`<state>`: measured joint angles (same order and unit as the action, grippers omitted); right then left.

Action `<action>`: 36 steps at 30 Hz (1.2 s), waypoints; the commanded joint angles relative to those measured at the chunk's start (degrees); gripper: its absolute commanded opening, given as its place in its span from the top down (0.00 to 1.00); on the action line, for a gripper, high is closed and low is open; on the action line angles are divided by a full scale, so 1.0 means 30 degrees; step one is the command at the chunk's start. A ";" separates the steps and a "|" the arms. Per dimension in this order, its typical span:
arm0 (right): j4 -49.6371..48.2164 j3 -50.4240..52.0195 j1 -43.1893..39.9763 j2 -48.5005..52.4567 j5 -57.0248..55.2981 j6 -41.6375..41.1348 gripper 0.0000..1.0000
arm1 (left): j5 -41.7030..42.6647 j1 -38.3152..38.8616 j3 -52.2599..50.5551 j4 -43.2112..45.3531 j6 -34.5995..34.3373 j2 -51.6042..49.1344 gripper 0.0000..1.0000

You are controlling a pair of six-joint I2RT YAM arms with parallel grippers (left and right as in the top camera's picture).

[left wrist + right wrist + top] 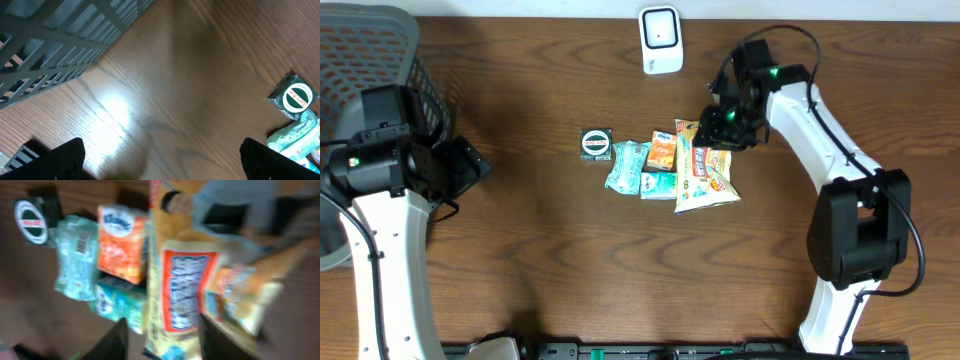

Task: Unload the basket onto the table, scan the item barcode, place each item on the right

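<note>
While right fingers (116, 342) straddle one yellow snack bag (182, 300), grip unclear | left fingers (60, 160) spread, empty | one scanner (660, 40) | two teal packs (625, 166)

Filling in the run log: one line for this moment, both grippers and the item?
left gripper open, by basket | right gripper closing, straddling yellow snack bag | bag not yet at scanner
</note>
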<state>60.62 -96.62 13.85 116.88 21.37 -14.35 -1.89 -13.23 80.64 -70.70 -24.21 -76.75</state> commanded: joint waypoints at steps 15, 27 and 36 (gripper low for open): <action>-0.2667 0.4153 0.2280 0.0146 -0.4204 0.0277 0.91 | -0.0313 -0.0066 -0.0058 -0.0080 -0.0109 0.0080 0.02; 0.0867 0.1807 0.1647 -0.0044 -0.7082 -0.1129 0.81 | -0.0313 -0.0066 -0.0058 -0.0080 -0.0109 0.0080 0.02; 0.0699 -0.0160 0.1880 0.0080 -0.7482 -0.0707 0.58 | -0.0313 -0.0066 -0.0058 -0.0080 -0.0109 0.0080 0.02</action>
<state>63.99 -97.23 19.07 116.97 0.58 -17.23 -1.89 -13.23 80.64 -70.70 -24.21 -76.75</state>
